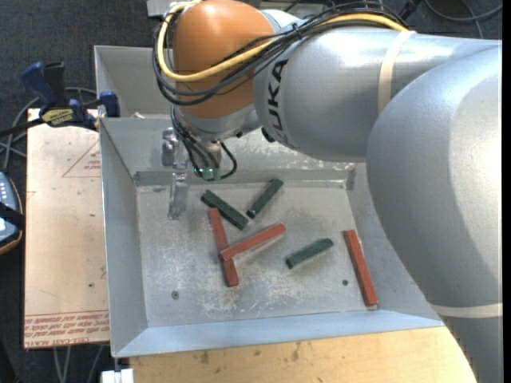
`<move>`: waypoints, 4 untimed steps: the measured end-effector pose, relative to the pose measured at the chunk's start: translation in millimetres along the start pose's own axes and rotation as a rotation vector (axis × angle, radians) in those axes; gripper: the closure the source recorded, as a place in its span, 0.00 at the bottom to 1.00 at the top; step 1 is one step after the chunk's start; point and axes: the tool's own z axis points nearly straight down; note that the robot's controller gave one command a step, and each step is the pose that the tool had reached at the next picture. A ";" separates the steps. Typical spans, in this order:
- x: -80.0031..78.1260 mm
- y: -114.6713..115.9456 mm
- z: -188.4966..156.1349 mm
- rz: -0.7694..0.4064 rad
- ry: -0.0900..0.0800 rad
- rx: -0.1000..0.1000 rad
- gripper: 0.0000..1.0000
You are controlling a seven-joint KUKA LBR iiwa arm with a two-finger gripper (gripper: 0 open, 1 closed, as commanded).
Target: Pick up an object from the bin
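Gripper (177,202) is being held low over bare floor at upper left of bin (121,238); its opening cannot be told, nothing being seen gripped. Nearest dark green bar (224,211) is lying just right, beside crossed red bars (251,242).

Grey bin (263,298) — red sticks (251,242) and dark-green sticks (309,253).

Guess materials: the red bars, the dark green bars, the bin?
Flat red rectangular bars: matte, even colour, probably painted wood or plastic. Dark green rectangular bars: same matte look, likely the same. Grey bin: sheet metal, dull scuffed sheen.
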 end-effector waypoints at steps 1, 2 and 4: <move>55.2 -61.2 41.0 -0.216 -0.003 0.002 0.00; 59.3 -136.9 66.2 0.036 -0.006 0.001 0.00; -0.4 -134.0 132.5 0.013 -0.009 -0.002 1.00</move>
